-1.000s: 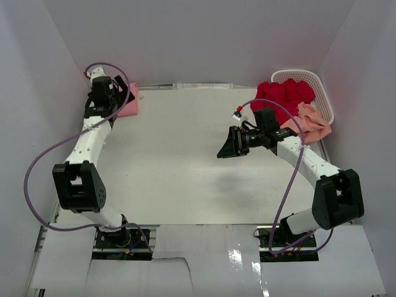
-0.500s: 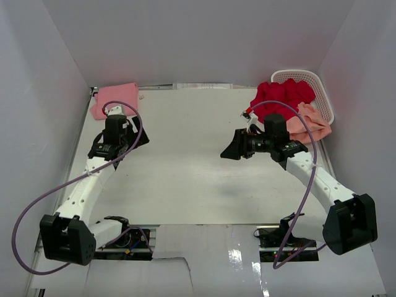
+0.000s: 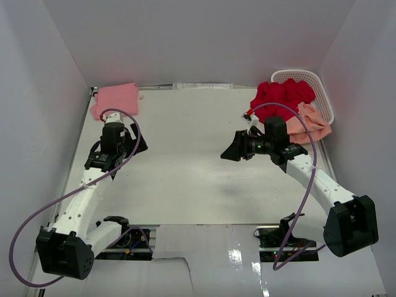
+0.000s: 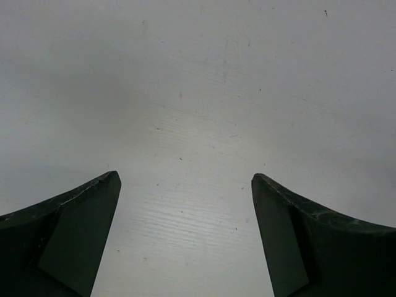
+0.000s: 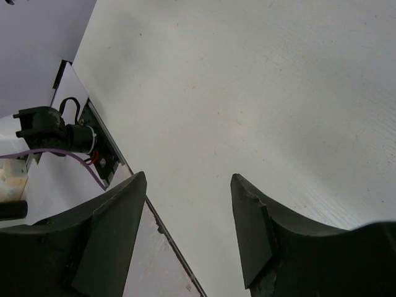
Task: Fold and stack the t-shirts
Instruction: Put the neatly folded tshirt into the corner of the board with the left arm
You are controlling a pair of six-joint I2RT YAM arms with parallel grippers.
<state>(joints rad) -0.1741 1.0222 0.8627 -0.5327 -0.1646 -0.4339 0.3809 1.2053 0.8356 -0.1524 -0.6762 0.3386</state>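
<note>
No readable text, labels or numbers.

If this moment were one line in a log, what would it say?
pink shirt folded, far-left corner | red shirt, peach shirt heaped at basket | both jaws open, empty

Upper left: pink shirt [image 3: 116, 99], a plain medium pink. Upper right: red shirt [image 3: 281, 99], deep plain red; just below it, peach shirt [image 3: 309, 122], pale salmon. White basket [image 3: 322, 86] patterned with small holes. Off-white table [image 3: 185, 161]. White arms [image 3: 86, 185] with black joints, purple cables [image 3: 137, 130].
</note>
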